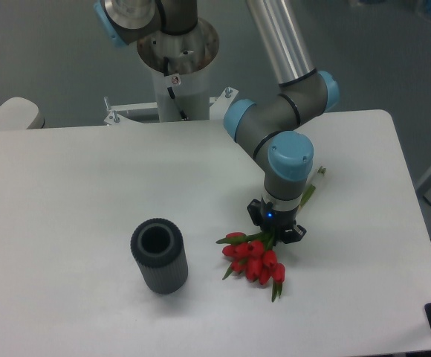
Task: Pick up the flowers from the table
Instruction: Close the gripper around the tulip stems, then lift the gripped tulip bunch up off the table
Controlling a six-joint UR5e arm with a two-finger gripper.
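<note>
**Desk:** Status, biggest thing first?

**Me:** White table [82, 186] fills the view. My arm [275, 126] reaches in from the rear mount, wrist pointing straight down over the right-hand half. A dark ribbed vase [159, 256] stands upright near the front, well apart from the work and not part of this job.

**Desk:** And the flowers?

**Me:** The flowers [254, 256] sit under the wrist, red heads fanned toward the front edge, stems running back beneath the tool; one stem end pokes out behind it. The gripper [275, 229] is low on the stem section, just behind the heads. I judge the fingers are pinching the stems, but the wrist hides the contact, so I cannot tell for sure.

**Desk:** Progress?

**Me:** Approach done, grasp probably made. I cannot tell whether the heads touch the tabletop. A clear lift is what remains.
</note>
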